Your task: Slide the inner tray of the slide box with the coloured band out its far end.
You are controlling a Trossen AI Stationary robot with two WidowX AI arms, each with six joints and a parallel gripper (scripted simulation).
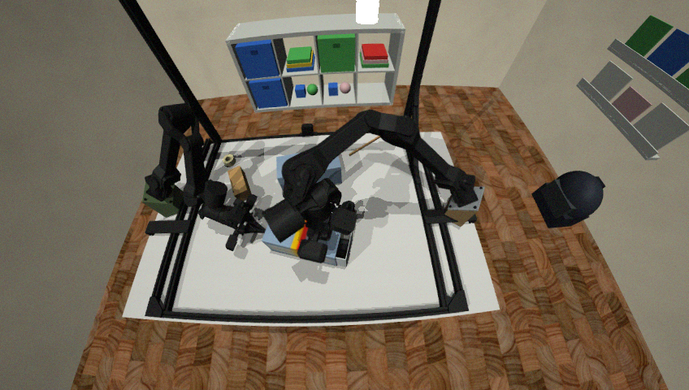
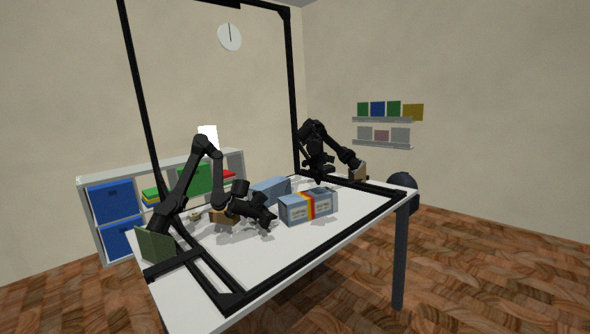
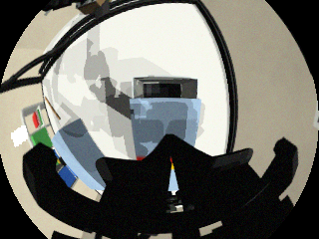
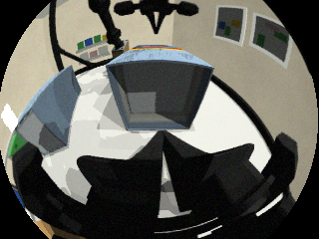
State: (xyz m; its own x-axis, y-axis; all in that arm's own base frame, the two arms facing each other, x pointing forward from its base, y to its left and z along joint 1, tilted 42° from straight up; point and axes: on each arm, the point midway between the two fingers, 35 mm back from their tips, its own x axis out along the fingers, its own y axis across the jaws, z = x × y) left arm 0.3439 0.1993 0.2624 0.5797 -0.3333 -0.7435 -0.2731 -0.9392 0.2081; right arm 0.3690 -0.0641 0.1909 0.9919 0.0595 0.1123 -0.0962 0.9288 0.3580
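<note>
The slide box with the red and yellow band [image 2: 308, 205] lies mid-table and also shows in the top view [image 1: 299, 240]. Its grey inner tray [image 1: 341, 248] sticks out of the end away from my right arm; the left wrist view shows it beyond the sleeve [image 3: 166, 88]. My left gripper [image 2: 318, 181] is shut and empty, pointing down just above the box top near the band [image 3: 171, 171]. My right gripper [image 2: 268, 219] is shut and empty, low over the table, a little back from the sleeve's hollow open end [image 4: 159, 96].
A plain light-blue box [image 1: 309, 169] lies behind the banded one. A wooden block [image 1: 239, 181] and a small ring [image 1: 229, 159] lie near my right arm. A thin stick [image 1: 365, 145] lies at the back. A black frame [image 1: 435, 241] edges the table.
</note>
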